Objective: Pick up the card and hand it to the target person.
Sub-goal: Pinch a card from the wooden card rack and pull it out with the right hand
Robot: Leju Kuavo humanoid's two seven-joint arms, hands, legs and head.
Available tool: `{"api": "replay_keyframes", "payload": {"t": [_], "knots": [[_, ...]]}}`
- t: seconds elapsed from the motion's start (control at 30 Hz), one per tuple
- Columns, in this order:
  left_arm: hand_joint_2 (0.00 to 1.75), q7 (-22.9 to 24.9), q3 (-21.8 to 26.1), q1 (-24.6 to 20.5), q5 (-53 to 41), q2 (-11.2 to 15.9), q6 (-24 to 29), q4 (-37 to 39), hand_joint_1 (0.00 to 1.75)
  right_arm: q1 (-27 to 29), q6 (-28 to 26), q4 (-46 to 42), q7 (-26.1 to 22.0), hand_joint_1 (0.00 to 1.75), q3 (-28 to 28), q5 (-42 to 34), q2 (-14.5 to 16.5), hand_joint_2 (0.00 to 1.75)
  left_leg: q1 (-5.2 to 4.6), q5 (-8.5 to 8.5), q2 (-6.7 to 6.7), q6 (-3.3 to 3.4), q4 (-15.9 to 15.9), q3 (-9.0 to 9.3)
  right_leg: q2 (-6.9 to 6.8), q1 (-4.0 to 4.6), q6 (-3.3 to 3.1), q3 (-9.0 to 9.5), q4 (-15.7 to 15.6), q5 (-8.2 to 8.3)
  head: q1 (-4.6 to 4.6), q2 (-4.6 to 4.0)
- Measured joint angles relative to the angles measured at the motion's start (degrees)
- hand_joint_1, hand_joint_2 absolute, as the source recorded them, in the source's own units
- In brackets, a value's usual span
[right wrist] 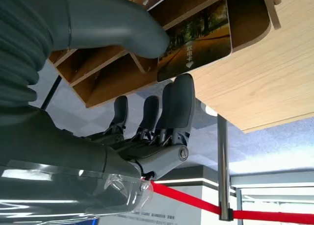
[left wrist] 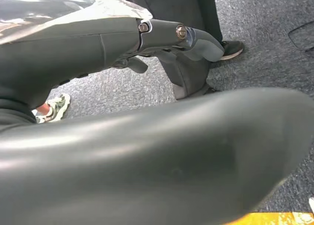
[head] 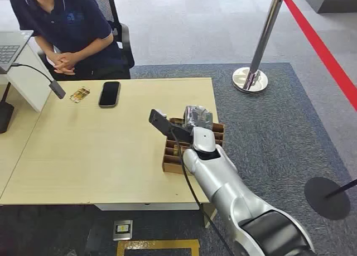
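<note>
A brown slotted card holder point(head: 168, 158) stands at the table's right edge. My right hand point(head: 197, 117) hovers over its far end. In the right wrist view a card with a tree picture point(right wrist: 199, 36) stands in one slot of the card holder point(right wrist: 111, 78). The thumb tip of my right hand point(right wrist: 163, 83) lies against the card's face, and the stretched fingers point(right wrist: 181, 100) reach just to its edge. Whether they pinch it I cannot tell. A person in a dark blue shirt point(head: 67, 22) sits at the far left with hands clasped. My left hand point(left wrist: 177, 36) hangs by my side, fingers extended, holding nothing.
A black phone point(head: 109, 93) and a small patterned card point(head: 80, 94) lie on the table point(head: 84, 155) before the person. A laptop point(head: 10, 47) with a black cable stands at the left. A chrome post point(head: 252, 75) with red ribbon stands beyond the table.
</note>
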Motion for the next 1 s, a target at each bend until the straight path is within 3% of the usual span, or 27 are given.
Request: {"api": "replay_keyframes", "payload": {"t": [0.6,0.87,1.0], "knots": [[0.0,-0.34,0.0,0.0,0.26,-0.02,0.01,0.02,0.0,0.18,0.71,0.02,-0.24,1.1,0.47,-1.63,0.12,1.75,0.0,0.0,0.0,0.0,0.0,-0.02,0.0,0.0,0.0,-0.02,0.0,0.0,0.0,0.0],[0.0,-0.89,0.0,0.0,0.32,-0.02,0.02,0.02,0.0,0.36,0.45,0.02,-1.0,1.53,0.51,-2.49,0.12,1.75,0.0,0.0,0.0,0.0,0.0,-0.02,0.0,0.0,0.0,-0.02,0.0,0.0,0.0,0.0],[0.0,-0.9,0.0,0.0,0.31,-0.02,0.02,0.02,0.0,0.39,-0.27,0.02,-1.38,1.65,0.49,-2.83,0.1,1.75,0.0,0.0,0.0,0.0,0.0,-0.02,0.0,0.0,0.0,-0.03,0.0,0.0,0.0,0.0]]}}
